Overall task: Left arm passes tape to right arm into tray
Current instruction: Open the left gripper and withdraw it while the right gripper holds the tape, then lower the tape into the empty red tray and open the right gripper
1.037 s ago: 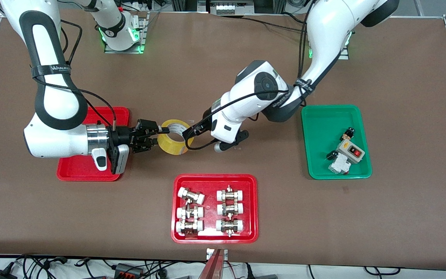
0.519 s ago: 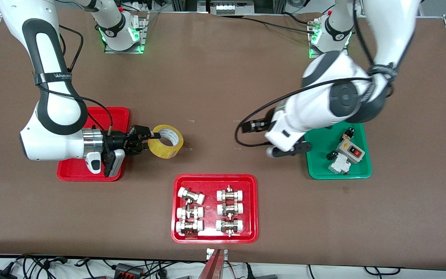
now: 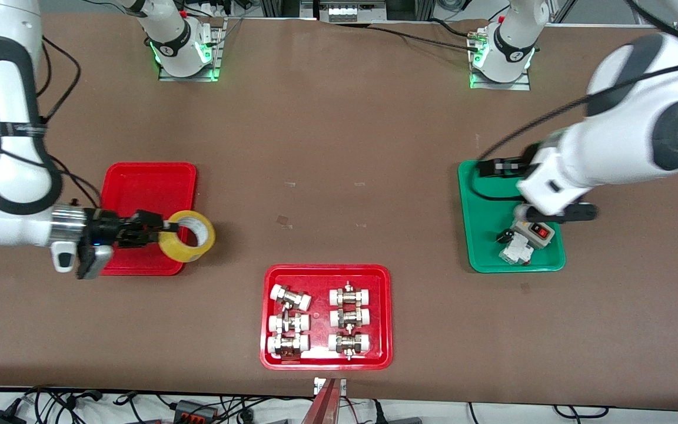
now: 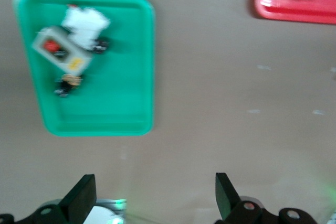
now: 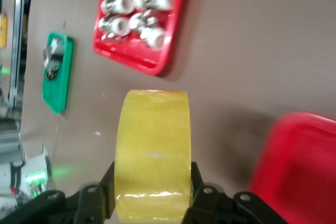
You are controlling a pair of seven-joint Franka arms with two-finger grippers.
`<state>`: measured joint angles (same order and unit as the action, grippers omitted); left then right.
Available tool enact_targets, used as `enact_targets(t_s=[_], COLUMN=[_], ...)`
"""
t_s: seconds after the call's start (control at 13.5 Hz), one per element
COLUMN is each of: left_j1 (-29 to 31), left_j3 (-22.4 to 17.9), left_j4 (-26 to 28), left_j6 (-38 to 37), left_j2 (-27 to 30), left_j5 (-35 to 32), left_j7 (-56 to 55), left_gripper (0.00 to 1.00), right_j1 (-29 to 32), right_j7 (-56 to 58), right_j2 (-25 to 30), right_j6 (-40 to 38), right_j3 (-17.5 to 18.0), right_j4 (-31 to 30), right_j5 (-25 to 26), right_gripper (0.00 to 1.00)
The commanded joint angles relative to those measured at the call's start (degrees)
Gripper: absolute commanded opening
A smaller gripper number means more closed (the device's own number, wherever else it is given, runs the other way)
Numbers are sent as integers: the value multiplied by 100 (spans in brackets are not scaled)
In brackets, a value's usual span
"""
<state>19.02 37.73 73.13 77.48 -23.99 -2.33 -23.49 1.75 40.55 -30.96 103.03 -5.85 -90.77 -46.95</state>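
The right arm's [image 3: 3, 194] upper links run out of the front view. Its gripper [image 3: 153, 229] has its jaws clamped on the tape [image 3: 187, 236], held over the corner of the red tray [image 3: 150, 182] nearest the front camera. The left arm [image 3: 627, 147] is blurred and hides part of the green tray [image 3: 480, 247]; its gripper [image 4: 155, 198] hangs over that tray, jaws spread wide and empty. A switch box [image 3: 534, 231] lies in the green tray. A second red tray [image 3: 321, 272] of fittings [image 3: 289, 298] sits nearest the front camera.
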Motion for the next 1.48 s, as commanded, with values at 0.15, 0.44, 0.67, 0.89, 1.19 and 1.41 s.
enact_targets(t_s=[0.15, 0.44, 0.67, 0.89, 1.19, 1.41], left_j1=[866, 875, 884, 858, 945, 1094], left_j3=[103, 120, 138, 156, 7, 15], left_j4=[833, 1747, 1827, 2737, 2656, 2180], left_j6=[4, 557, 654, 1223, 1350, 884], left_j2=[737, 1414, 1485, 2185, 2207, 1926], left_j5=[-434, -427, -418, -392, -408, -540], left_j7=[687, 679, 670, 609, 635, 678], left_gripper=[100, 100, 100, 100, 100, 100], right_j1=[1115, 1574, 1618, 1627, 1698, 1671], right_j7=[-152, -91, -65, -56, -47, -56], right_j2=[-480, -920, -1131, -1202, -1316, -1404], right_j6=[-607, -1048, -1294, -1444, -1436, -1392], right_j3=[84, 84, 93, 101, 101, 101], right_j4=[-28, -46, -46, -46, -28, -2], right_j5=[-16, -34, -42, -51, -51, -43], right_gripper=[19, 19, 19, 20, 54, 100])
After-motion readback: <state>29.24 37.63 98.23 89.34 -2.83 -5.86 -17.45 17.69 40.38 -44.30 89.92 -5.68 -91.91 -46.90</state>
